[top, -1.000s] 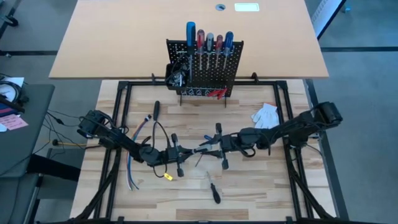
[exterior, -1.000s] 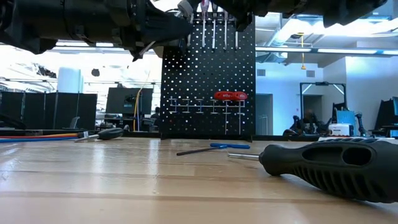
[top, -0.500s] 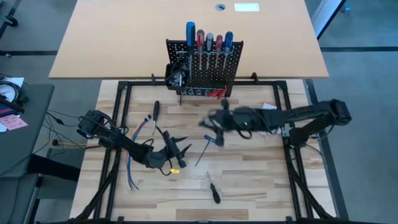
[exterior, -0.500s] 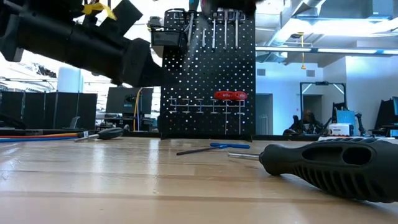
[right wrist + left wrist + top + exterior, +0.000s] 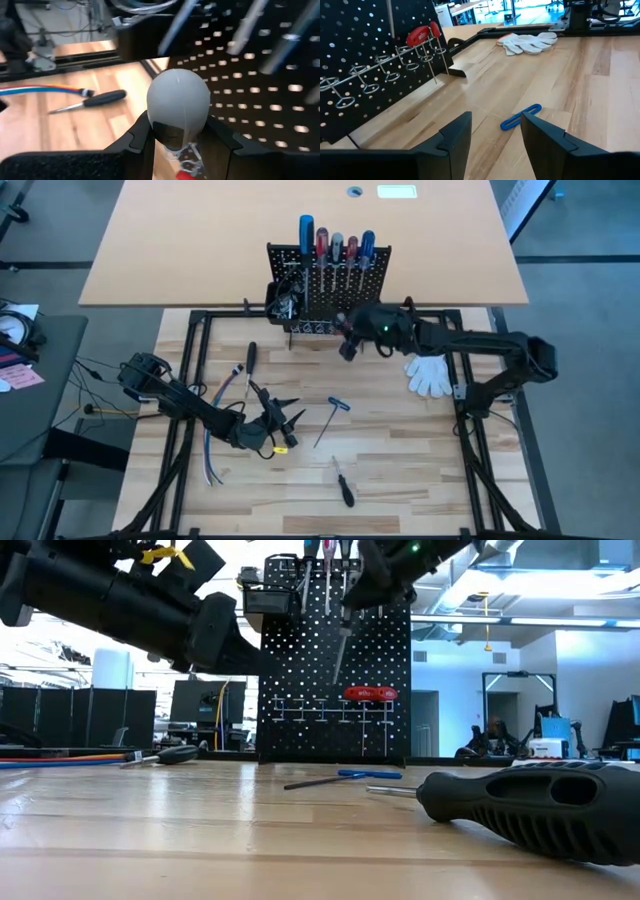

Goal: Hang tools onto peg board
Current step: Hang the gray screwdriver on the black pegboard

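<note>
Here, a grey-handled screwdriver (image 5: 178, 107) was gripped by the right claw (image 5: 347, 345) at the peg board (image 5: 330, 295), upper centre; the left claw (image 5: 287, 420) was held spread, empty, lower left.

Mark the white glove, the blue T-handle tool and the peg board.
white glove (image 5: 430, 374): high view, on the palm.
blue T-handle tool (image 5: 339, 405): high view, on the blue crossbar.
peg board (image 5: 330, 290): high view, on the perforated panel.
</note>
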You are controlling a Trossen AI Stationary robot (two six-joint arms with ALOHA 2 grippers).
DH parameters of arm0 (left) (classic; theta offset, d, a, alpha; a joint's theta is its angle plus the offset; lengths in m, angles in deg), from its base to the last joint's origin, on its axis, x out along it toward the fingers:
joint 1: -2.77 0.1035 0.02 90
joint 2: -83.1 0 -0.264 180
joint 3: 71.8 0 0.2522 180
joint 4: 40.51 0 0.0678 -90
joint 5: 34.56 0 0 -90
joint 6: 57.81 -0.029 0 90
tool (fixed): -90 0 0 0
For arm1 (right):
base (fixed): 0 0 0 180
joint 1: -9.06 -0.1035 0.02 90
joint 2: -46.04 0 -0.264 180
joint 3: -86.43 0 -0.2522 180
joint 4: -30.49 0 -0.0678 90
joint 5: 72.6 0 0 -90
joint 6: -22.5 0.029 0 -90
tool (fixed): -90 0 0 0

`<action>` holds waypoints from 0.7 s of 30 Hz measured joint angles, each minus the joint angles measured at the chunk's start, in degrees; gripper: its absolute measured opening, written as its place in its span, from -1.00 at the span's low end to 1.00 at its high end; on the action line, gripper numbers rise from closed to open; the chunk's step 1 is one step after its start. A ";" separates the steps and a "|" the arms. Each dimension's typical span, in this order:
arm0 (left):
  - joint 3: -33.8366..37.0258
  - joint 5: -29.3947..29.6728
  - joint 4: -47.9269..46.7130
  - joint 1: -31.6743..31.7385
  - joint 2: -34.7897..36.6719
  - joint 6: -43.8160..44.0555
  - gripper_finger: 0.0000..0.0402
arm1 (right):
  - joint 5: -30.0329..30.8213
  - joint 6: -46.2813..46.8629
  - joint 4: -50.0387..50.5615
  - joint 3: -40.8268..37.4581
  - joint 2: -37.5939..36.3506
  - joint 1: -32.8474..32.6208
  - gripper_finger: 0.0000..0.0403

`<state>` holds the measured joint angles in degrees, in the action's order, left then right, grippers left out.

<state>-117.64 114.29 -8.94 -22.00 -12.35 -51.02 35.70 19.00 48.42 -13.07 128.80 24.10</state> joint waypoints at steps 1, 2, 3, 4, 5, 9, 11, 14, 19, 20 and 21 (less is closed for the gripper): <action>0.00 -0.02 0.01 0.00 -0.01 -0.02 -0.18 | -0.12 0.00 0.02 0.00 0.00 0.87 -0.42; 0.00 -0.01 0.09 0.00 -0.01 -0.02 -0.18 | -0.13 0.00 0.11 0.00 0.00 1.52 -0.42; 0.00 -0.02 0.21 0.00 0.01 0.00 -0.18 | -0.13 0.00 0.41 0.00 0.05 1.98 -0.42; 0.00 -0.02 0.21 0.00 0.01 0.09 -0.18 | -0.12 -0.01 0.79 0.00 0.07 2.30 -0.42; 0.00 -0.02 0.17 0.00 -0.01 0.15 -0.18 | -0.11 -0.01 1.01 0.00 0.08 2.41 -0.42; 0.00 -0.02 0.21 0.00 -0.01 0.15 -0.18 | -0.54 0.00 2.46 0.00 0.06 2.34 -0.42; 0.00 -0.02 0.21 0.00 -0.01 0.15 -0.18 | -0.96 0.02 3.81 0.00 0.09 2.31 -0.42; 0.00 -0.03 0.21 0.00 -0.01 0.15 -0.18 | -2.08 0.44 4.85 0.00 0.09 2.44 -0.42; 0.00 -1.47 0.38 0.00 -0.01 0.18 -0.18 | -2.22 0.42 4.81 0.00 0.09 2.79 -0.42; 0.00 -1.53 0.38 0.00 -0.01 0.36 -0.18 | -2.50 0.44 4.81 0.00 0.09 3.17 -0.42; 0.00 -1.54 0.38 0.00 -0.01 0.54 -0.18 | -2.58 0.46 4.86 0.00 0.09 3.66 -0.42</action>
<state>-117.64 112.74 -8.55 -22.00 -12.36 -50.48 33.12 19.46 53.27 -13.07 128.89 27.76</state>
